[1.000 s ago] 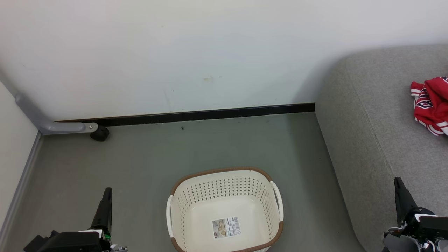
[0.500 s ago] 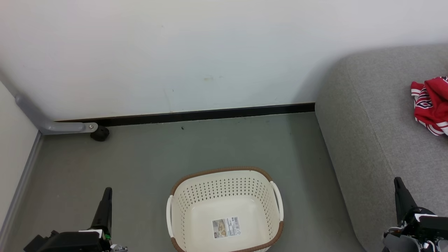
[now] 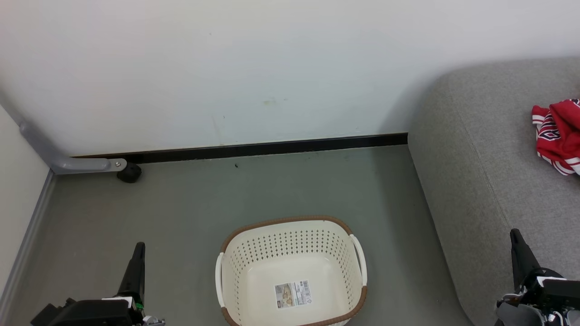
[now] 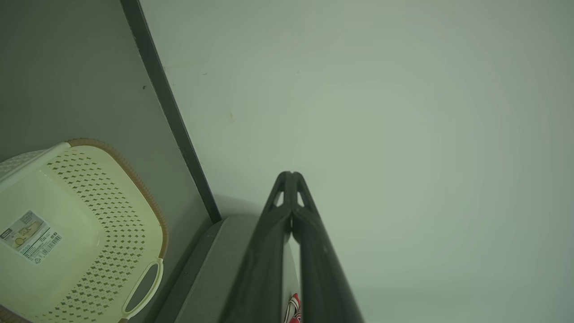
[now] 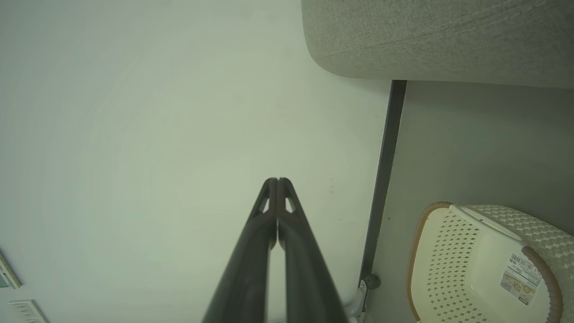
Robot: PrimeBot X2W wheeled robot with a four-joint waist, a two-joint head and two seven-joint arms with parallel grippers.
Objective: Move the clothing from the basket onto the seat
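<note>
The cream perforated basket with a brown rim stands on the grey floor at bottom centre, holding nothing but a sticker label. Red clothing with white striped trim lies bunched on the light-grey seat at the right edge. My left gripper is at the lower left, shut and holding nothing. My right gripper is at the lower right over the seat's front, also shut with nothing in it. The basket appears in the left wrist view, and the basket in the right wrist view.
A white wall with a black baseboard runs behind the basket. A grey metal leg with a black caster sits at the left by the wall. Bare grey floor surrounds the basket.
</note>
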